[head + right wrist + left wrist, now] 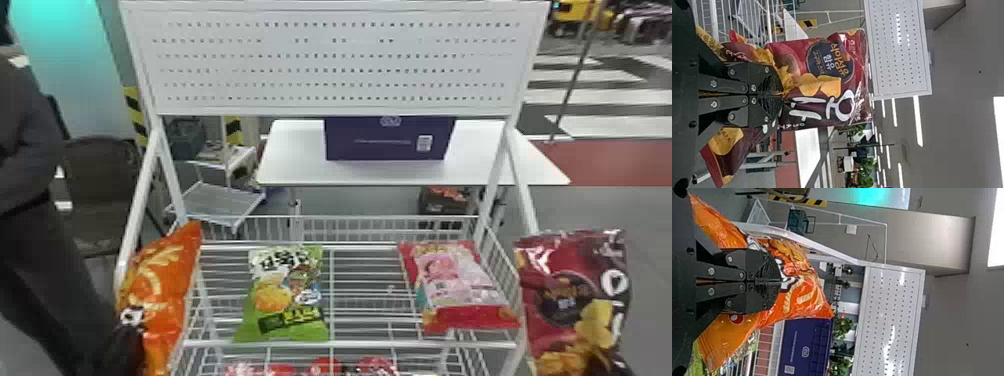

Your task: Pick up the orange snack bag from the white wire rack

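My left gripper (127, 340) is at the lower left of the head view, against the orange snack bag (167, 295), which hangs upright beside the white wire rack's (350, 345) left side. In the left wrist view the left gripper (779, 281) is shut on the orange snack bag (807, 295), its two fingers together on the bag's middle. A dark red chip bag (575, 300) stands upright off the rack's right side. The right wrist view has my right gripper (781, 94) shut on that dark red bag (801, 58).
On the rack's shelf lie a green snack bag (287, 295) at left and a pink and red bag (457, 285) at right. Red packages (325, 367) sit lower down. A white perforated panel (330, 60) rises behind; beyond it a purple box (390, 140) stands on a white table (295, 165).
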Robot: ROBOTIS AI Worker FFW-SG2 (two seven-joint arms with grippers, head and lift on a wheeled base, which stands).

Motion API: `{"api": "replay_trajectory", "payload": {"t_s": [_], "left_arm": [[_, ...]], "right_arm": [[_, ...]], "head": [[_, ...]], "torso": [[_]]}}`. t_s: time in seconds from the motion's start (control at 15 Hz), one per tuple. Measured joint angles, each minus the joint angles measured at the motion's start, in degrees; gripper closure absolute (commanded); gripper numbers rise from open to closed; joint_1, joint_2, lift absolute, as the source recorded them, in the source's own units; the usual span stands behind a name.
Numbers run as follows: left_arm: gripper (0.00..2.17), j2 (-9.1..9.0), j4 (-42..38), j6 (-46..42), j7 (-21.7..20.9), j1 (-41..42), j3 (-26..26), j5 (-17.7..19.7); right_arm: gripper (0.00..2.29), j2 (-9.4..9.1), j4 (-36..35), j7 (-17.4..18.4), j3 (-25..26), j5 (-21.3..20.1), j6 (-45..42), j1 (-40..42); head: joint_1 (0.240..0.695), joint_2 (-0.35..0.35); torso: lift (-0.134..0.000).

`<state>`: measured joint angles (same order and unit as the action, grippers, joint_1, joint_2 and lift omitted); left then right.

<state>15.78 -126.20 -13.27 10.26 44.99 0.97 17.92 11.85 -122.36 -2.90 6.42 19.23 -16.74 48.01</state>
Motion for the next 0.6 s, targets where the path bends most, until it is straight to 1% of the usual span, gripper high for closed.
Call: {"api": "replay_trajectory", "payload": {"t_s": [0.6], "left_arm": [[2.14,0.04,-0.2,0.2,0.0,0.8,0.2,-0.3]], "right_arm": [[2.19,0.25,-0.1,0.0,0.0,0.1,-0.6,0.2]], "head": [[0.499,0.0]], "torso": [[0.0]]}}
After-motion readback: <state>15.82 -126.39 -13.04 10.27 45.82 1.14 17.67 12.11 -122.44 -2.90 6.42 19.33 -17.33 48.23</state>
